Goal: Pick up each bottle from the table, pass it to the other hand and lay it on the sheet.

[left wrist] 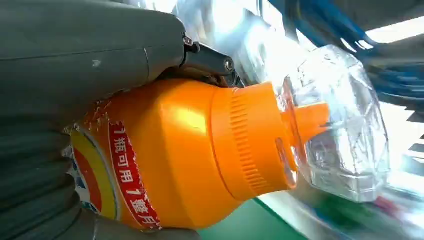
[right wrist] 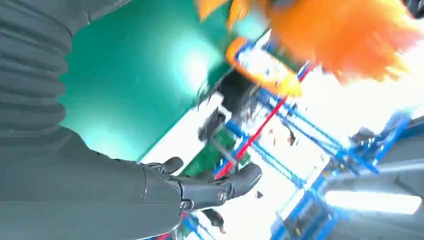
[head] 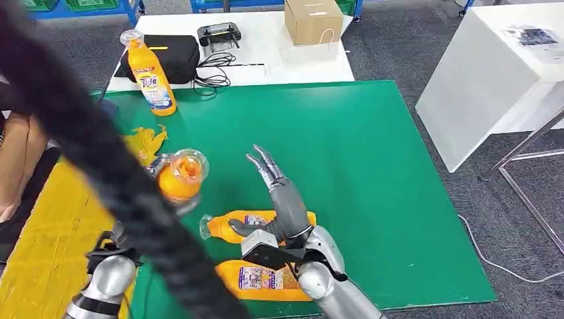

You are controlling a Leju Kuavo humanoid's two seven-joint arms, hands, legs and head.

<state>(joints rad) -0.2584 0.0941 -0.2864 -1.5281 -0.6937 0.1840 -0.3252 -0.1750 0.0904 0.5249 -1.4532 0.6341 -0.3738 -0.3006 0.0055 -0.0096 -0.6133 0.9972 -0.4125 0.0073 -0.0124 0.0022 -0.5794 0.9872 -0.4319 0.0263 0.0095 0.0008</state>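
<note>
Four orange bottles are in view. One, the held bottle (head: 181,175), is gripped by the left hand (left wrist: 90,65) above the left part of the green sheet (head: 372,173), its clear cap tipped toward the camera; the left wrist view shows the grey thumb and palm pressed against its orange shoulder, label at the palm side. Two lying bottles rest on the sheet near its front edge: the nearer lying bottle (head: 263,280) and the farther lying bottle (head: 243,224), both on their sides, partly hidden by the right arm. The fourth, the standing bottle (head: 151,73), is upright at the sheet's far left corner.

The right hand (head: 279,193) is raised over the sheet beside the held bottle, apart from it, its fingers (head: 265,161) spread wide and holding nothing.

The sheet covers a bench. Left of the sheet is a yellow surface (head: 46,232). Beyond the sheet, a white bench (head: 279,60) carries one black case (head: 174,56), one controller (head: 219,33), a coil of black cable (head: 214,70) and one cardboard box (head: 312,18). A thick black cable (head: 86,133) crosses the head view close to the lens.
</note>
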